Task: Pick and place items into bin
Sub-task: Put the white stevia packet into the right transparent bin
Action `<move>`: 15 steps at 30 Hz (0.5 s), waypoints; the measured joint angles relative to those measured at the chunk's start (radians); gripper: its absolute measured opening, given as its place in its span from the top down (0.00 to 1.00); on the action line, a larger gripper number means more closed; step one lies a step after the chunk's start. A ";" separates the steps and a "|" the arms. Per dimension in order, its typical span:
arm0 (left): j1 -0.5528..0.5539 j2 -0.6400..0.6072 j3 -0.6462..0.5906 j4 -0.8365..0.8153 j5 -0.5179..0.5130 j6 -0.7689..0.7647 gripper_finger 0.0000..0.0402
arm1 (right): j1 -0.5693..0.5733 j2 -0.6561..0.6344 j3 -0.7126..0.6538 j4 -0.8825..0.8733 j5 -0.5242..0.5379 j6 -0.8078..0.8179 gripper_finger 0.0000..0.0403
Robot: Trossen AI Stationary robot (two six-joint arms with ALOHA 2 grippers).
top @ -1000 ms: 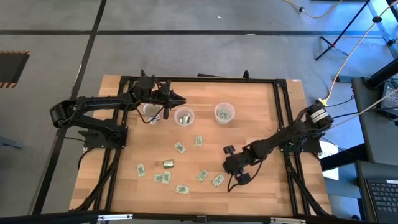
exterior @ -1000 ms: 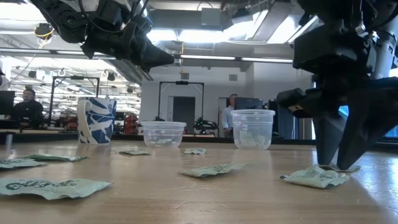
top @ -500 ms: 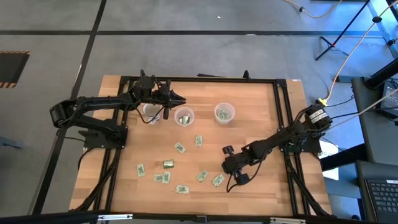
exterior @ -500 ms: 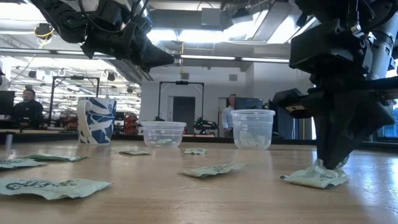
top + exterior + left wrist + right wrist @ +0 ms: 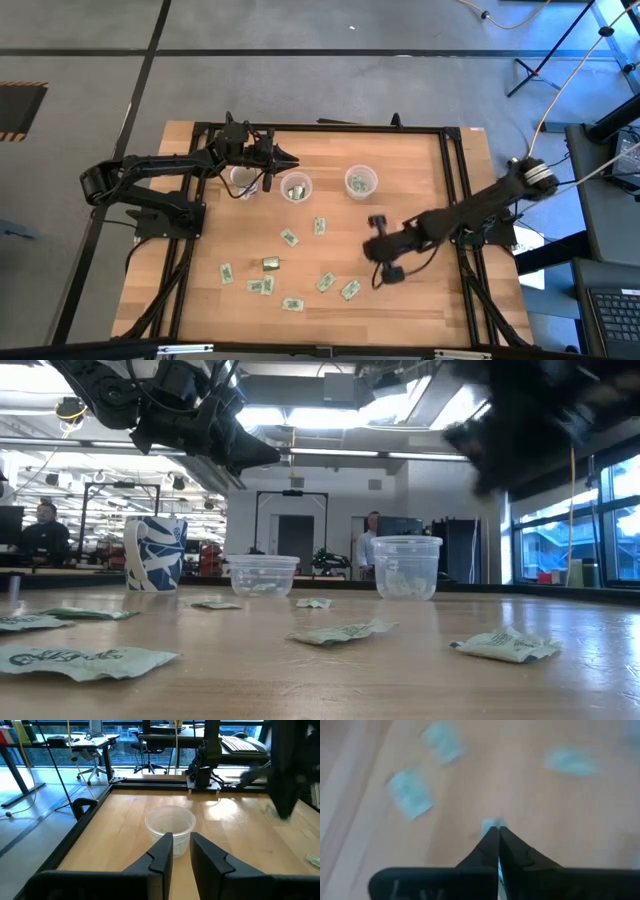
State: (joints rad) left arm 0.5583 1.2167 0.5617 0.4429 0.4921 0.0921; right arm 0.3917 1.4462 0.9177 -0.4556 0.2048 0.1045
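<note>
Several small pale-green packets [image 5: 289, 238] and an olive-gold one [image 5: 270, 263] lie flat on the wooden table [image 5: 420, 170]. My right gripper [image 5: 372, 248] hangs above the near-right group, blurred at the top right of the low view [image 5: 492, 470]. It is shut, with a pale-green scrap of packet [image 5: 492, 825] at its tips. My left gripper [image 5: 290, 160] hovers over a clear cup [image 5: 170, 827] at the far left. Its fingers stand a little apart, with nothing between them. My right gripper pinches a small pale-green packet between its two fingertips; only an edge of it [image 5: 493, 823] sticks out past them. The fingers slant down from the table's right side. The packet is lifted clear of the table.
A blue-and-white mug [image 5: 243, 182] and two clear cups [image 5: 295, 187] [image 5: 360, 182] stand in a row at the far side. One packet [image 5: 505, 645] lies near the right front. A black frame [image 5: 455, 200] borders the table. People sit in the room behind.
My right gripper has shut on a packet that lay under its tips. It then rose quickly, tipped less steeply and drifted a little toward the far edge. The packet has come up off the table with it. The neighbouring packet has stayed in place.
</note>
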 joint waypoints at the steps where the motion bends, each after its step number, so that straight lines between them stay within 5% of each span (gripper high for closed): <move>1: 0.000 0.000 0.000 -0.001 0.000 0.000 0.85 | -0.015 -0.029 0.020 -0.021 0.043 0.007 0.99; 7: 0.000 0.000 0.000 -0.003 0.000 0.000 0.85 | -0.158 -0.151 0.083 -0.090 0.151 0.020 1.00; 15: 0.000 0.000 0.000 -0.010 0.002 0.000 0.85 | -0.404 -0.143 0.084 -0.076 0.116 -0.085 1.00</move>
State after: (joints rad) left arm 0.5580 1.2167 0.5617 0.4329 0.4937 0.0921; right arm -0.0127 1.3033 1.0019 -0.5313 0.3206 0.0198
